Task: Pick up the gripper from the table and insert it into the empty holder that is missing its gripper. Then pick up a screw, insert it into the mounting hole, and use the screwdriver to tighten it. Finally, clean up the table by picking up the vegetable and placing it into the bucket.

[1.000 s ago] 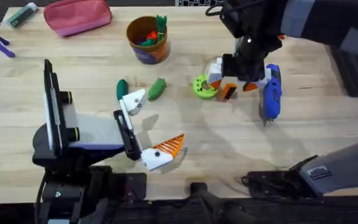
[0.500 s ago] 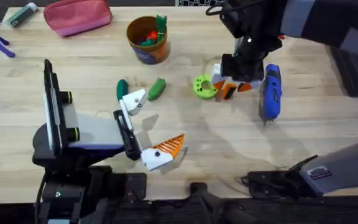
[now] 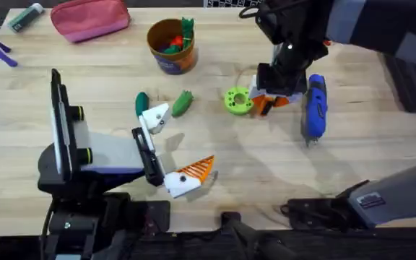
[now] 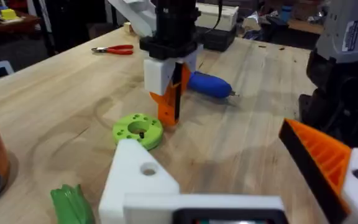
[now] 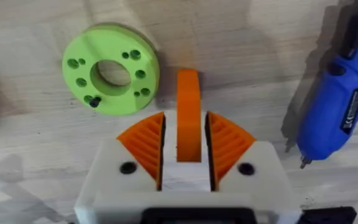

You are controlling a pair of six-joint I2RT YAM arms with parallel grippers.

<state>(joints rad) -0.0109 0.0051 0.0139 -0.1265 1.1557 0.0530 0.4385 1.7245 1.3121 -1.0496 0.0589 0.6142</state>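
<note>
The small orange gripper [image 5: 188, 93] stands on the wood beside a green disc [image 5: 112, 68]. My right gripper [image 5: 188, 134] is around it but not yet shut on it, one orange pad on each side. Overhead, the right gripper [image 3: 269, 100] sits between the green disc [image 3: 237, 100] and the blue screwdriver [image 3: 314, 106]. My left gripper [image 3: 175, 144] is open. One finger is a bare white holder [image 4: 143, 177] with a mounting hole; the other carries an orange pad [image 4: 319, 155]. A green vegetable [image 3: 183, 103] lies near the holder [image 3: 154, 115]. The orange-brown bucket [image 3: 172, 45] stands behind. A small dark screw-like bit [image 5: 94, 102] sits in the disc.
A darker green vegetable [image 3: 141, 102] lies left of the holder. A pink pouch [image 3: 91, 18] and markers [image 3: 26, 16] sit at the back left, and red pliers [image 4: 114, 50] lie far behind the right gripper.
The right gripper's fingers have drawn together around the orange gripper beside the green disc. The left arm has not moved.
</note>
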